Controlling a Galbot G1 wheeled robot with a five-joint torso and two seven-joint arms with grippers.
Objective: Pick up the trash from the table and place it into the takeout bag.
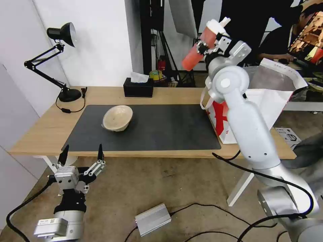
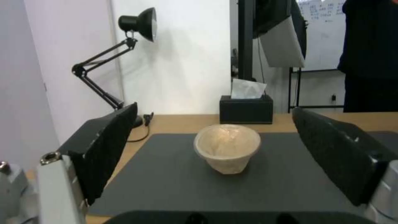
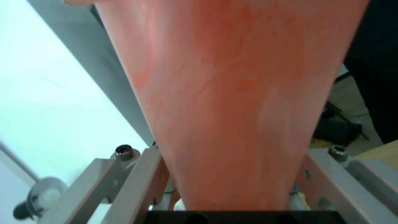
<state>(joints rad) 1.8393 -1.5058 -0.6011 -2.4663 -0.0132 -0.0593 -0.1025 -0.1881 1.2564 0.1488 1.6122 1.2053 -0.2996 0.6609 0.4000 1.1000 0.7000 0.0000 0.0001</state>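
Red cup [image 1: 202,45], white lid on, contents not visible: clamped tilted in the right gripper [image 1: 209,47], raised above the table [image 1: 161,95] near the takeout bag's [image 1: 269,101] open mouth. Takeout bag: upright at the table's right end, foil lining showing, interior hidden. Beige bowl [image 1: 117,117]: on the dark mat [image 1: 161,129], upright, looks empty. Left gripper [image 1: 81,155]: low before the table's near edge, fingers spread wide, holding nothing. Black tissue box [image 1: 138,88]: far edge, tissue protruding.
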